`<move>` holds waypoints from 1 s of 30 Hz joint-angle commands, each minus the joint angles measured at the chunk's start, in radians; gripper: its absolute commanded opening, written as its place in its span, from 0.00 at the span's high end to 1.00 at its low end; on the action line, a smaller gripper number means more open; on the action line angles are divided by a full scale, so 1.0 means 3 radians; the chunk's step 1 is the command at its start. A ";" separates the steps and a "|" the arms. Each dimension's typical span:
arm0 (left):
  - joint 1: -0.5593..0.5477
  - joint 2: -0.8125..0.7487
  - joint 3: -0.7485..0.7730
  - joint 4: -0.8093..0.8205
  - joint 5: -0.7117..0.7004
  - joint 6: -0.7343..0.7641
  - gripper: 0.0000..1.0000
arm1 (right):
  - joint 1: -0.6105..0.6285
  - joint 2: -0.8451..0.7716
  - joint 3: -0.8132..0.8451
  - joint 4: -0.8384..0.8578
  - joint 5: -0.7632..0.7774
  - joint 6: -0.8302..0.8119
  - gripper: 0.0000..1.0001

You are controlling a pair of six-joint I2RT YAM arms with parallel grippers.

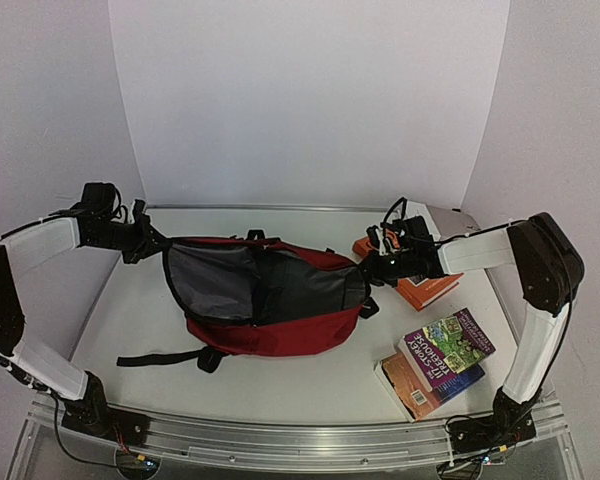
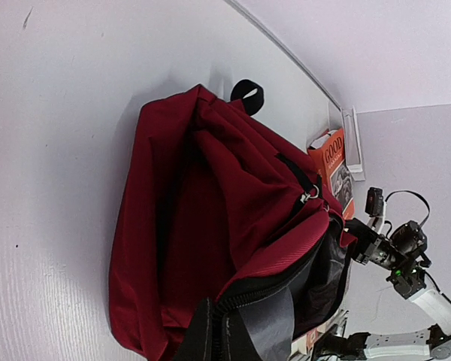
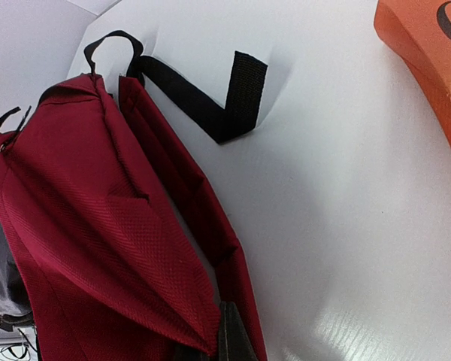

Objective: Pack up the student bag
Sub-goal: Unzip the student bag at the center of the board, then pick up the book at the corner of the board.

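A white desk (image 1: pixel 280 385) with pale walls carries the dark red student bag (image 1: pixel 280 335) at its centre. The top view shows its grey lining. The left gripper (image 1: pixel 160 245) and right gripper (image 1: pixel 370 272) pinch opposite rims. The left wrist view alone reads "GOOD" on the orange book (image 2: pixel 332 162).

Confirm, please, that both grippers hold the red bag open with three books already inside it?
Not inside: the top view shows the orange book and stacked pair on the table beside the bag; left gripper and right gripper do hold it open.
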State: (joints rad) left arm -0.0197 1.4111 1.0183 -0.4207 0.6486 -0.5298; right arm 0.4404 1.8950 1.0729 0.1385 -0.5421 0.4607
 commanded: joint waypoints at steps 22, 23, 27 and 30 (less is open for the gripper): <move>-0.0472 0.1233 0.0091 0.0775 -0.0095 0.0021 0.98 | -0.0650 -0.1260 -0.0254 -0.0442 0.0670 0.0310 0.31; -0.0471 0.1269 0.0102 0.0785 -0.0119 0.0017 0.95 | -0.0730 -0.1273 -0.0275 -0.0435 0.0710 0.0354 0.28; -0.0475 0.1355 0.0129 0.0806 -0.0229 0.0000 0.80 | -0.0979 -0.1231 -0.0315 -0.0322 0.0861 0.0517 0.20; -0.0472 0.1256 0.0080 0.0881 -0.0217 -0.0048 0.68 | -0.1180 -0.1137 -0.0360 -0.0094 0.0915 0.0717 0.15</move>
State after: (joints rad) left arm -0.1674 1.8066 1.0172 -0.2090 0.6256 -0.5335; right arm 0.1356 1.5235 0.9832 0.0340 -0.3252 0.5934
